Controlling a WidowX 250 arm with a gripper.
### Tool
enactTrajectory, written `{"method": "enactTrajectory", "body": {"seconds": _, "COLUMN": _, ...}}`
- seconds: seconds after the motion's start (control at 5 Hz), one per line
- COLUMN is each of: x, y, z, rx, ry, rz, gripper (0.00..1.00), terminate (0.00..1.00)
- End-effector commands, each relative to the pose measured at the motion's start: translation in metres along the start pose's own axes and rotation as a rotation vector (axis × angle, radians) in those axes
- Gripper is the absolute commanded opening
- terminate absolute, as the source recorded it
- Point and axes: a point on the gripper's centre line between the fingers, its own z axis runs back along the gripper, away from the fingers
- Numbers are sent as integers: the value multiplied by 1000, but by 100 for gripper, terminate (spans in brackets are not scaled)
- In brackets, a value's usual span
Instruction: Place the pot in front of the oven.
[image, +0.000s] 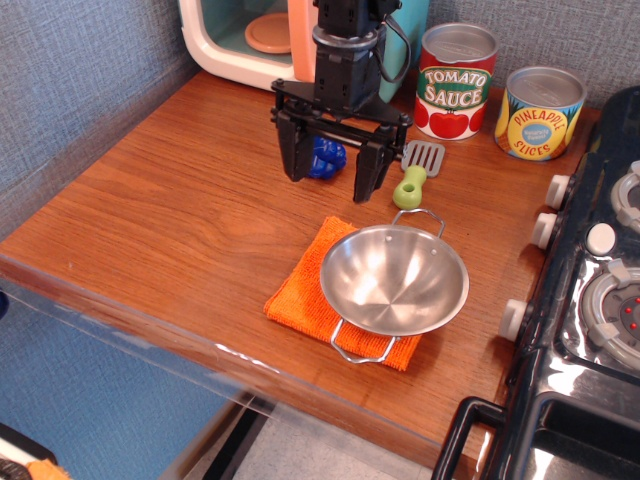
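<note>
The pot (394, 279) sat on the orange cloth (303, 295), near the bench's front edge. The end effector (331, 170) hovered released, empty; it should descend squarely over the rim, avoiding the spatula (417, 172).

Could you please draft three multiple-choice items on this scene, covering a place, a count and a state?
1. Where does the pot sit?
A. on the orange cloth
B. on the stove
C. inside the oven

2. How many labelled cans stand by the wall?
A. one
B. two
C. four

3. How is the gripper?
A. shut on the pot
B. shut on the spatula
C. open, holding nothing

Answers: 1 A, cloth shows under the pot. 2 B, tomato sauce can and pineapple can. 3 C, its fingers stand apart with nothing between them.
</note>
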Motion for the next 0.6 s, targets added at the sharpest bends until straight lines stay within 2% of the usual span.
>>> {"method": "enactTrajectory", "body": {"seconds": 0.0, "x": -27, "y": -16, "z": -8, "rx": -33, "ry": -60, "rz": 1, "gripper": 100, "terminate": 0}}
{"method": "enactTrajectory", "body": {"seconds": 0.2, "x": -26, "y": -29, "z": -24, "rx": -91, "ry": -89, "rz": -14, "gripper": 100, "terminate": 0}}
{"method": "enactTrajectory", "body": {"seconds": 0.4, "x": -22, "y": -44, "z": -36, "rx": -123, "ry": -125, "rz": -60, "gripper": 100, "terminate": 0}}
